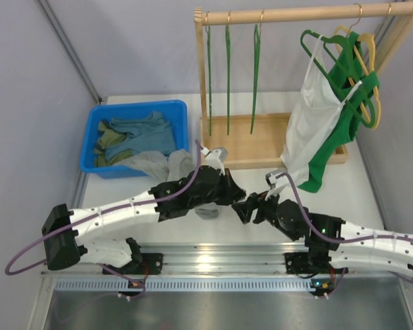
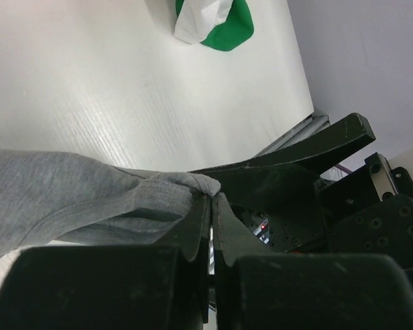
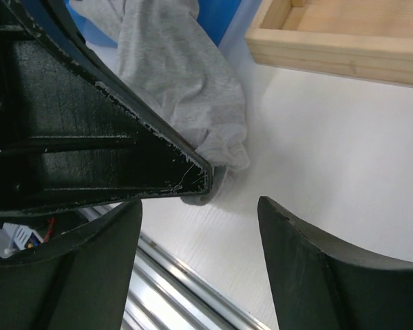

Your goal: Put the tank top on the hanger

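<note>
Desk (image 1: 372, 192): blue bin (image 1: 138, 105) at far left. Tank top (image 2: 69, 199) trails from the bin's rim onto the desk; we judge it half out. Left claw (image 2: 210, 198) pinches its edge, clamped tight. Right claw (image 3: 199, 210) gapes just beside, empty, likely to take a second hold.
</note>
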Robot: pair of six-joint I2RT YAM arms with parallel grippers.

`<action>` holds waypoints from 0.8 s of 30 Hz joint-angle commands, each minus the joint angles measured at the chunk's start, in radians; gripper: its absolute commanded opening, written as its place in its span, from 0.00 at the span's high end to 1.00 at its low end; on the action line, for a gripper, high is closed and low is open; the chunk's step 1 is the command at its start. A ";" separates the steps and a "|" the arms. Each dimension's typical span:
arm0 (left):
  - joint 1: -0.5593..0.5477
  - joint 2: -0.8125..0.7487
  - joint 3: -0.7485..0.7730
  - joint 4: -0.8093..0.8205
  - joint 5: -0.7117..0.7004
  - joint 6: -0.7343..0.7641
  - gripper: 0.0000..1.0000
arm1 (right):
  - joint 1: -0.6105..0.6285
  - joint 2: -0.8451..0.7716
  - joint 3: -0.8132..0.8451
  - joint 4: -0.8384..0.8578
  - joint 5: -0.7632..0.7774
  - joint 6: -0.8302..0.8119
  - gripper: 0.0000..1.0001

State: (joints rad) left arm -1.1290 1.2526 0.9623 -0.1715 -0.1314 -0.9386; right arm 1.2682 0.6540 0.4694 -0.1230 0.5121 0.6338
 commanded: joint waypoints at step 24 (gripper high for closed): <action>-0.003 -0.054 0.036 0.061 0.001 0.027 0.58 | 0.082 -0.019 0.032 0.125 0.298 -0.065 1.00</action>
State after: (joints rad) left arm -1.1278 1.2449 0.9710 -0.1162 -0.1169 -0.9535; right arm 1.3277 0.6739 0.4435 -0.0032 0.7563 0.5529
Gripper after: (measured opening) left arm 0.391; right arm 0.018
